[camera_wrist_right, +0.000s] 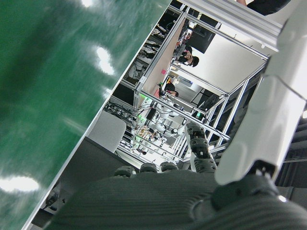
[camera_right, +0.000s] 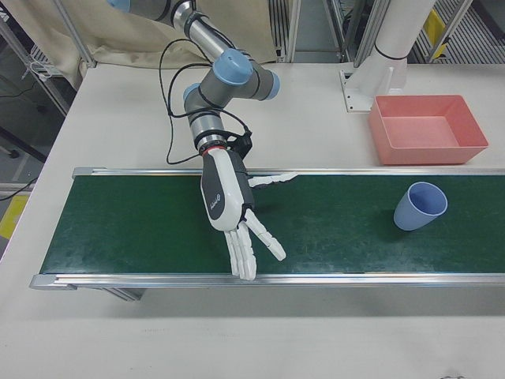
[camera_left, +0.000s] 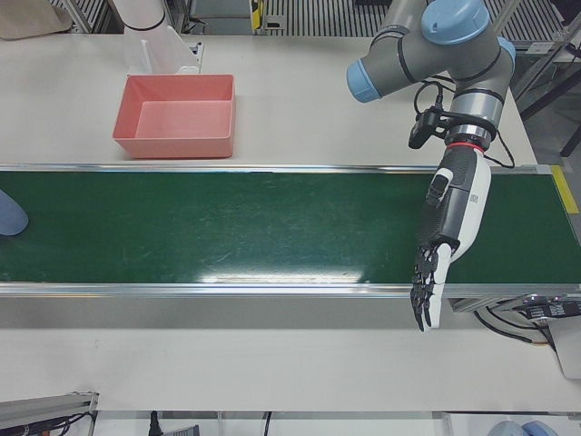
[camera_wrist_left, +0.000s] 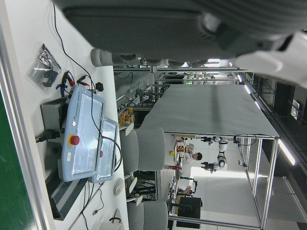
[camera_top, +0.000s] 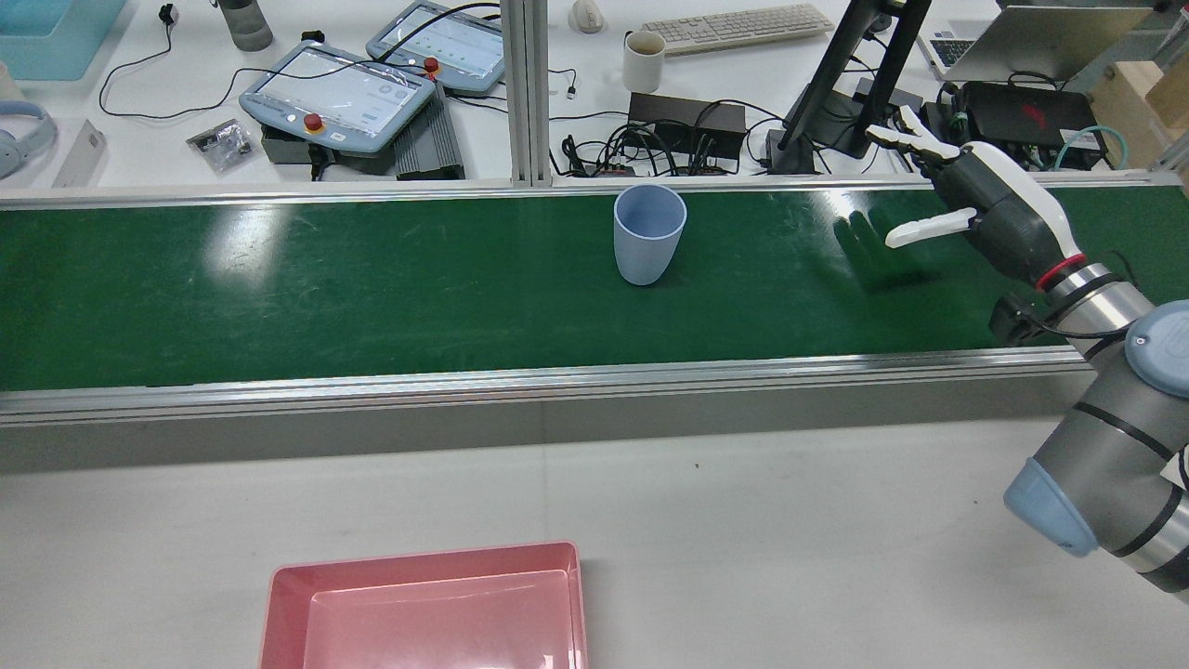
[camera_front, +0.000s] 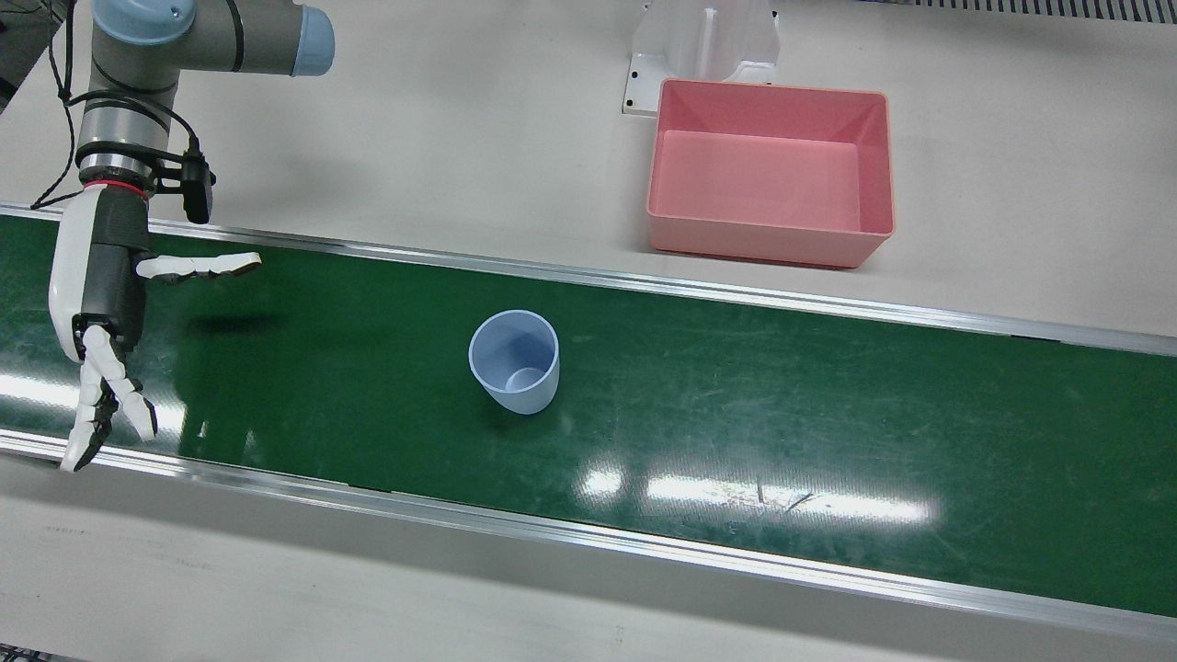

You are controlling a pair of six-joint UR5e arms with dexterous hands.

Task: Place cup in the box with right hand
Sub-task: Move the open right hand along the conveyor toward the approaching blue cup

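Note:
A light blue cup [camera_front: 515, 361] stands upright on the green conveyor belt [camera_front: 828, 414], near its middle; it also shows in the rear view [camera_top: 648, 232] and the right-front view [camera_right: 420, 205]. The empty pink box [camera_front: 763, 246] sits on the white table beyond the belt. My right hand [camera_front: 101, 303] is open with fingers spread, above the belt far to the cup's side, holding nothing. My left hand [camera_left: 449, 232] is open and empty, fingers straight, over the belt's other end.
A white pedestal [camera_front: 703, 46] stands right behind the box. Metal rails [camera_front: 644, 276] edge the belt. Teach pendants [camera_top: 339, 93], a keyboard, a mug and cables lie on the bench past the belt.

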